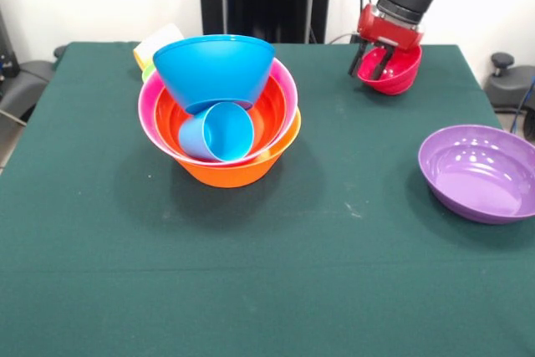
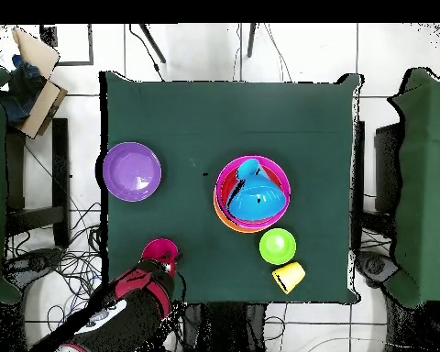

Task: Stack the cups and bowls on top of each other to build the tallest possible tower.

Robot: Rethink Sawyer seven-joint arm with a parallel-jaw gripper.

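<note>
The tower stands left of centre: a large orange bowl (image 1: 230, 175) as base, a pink bowl (image 1: 147, 114) and a red-orange bowl (image 1: 272, 110) nested in it. A light blue cup (image 1: 219, 133) lies on its side inside, and a blue bowl (image 1: 213, 68) rests tilted on top. The tower also shows in the overhead view (image 2: 251, 192). My gripper (image 1: 374, 67) is at the table's far right, partly open on the rim of the small magenta bowl (image 1: 393, 73), which hangs tilted. A purple bowl (image 1: 481, 171) sits alone at the right. The teal bowl is out of view.
A yellow-orange cup (image 2: 289, 275) lies on its side beside a small green bowl (image 2: 278, 246), behind the tower near the robot's edge of the green-covered table (image 1: 251, 290). In the front view the tower mostly hides the bowl.
</note>
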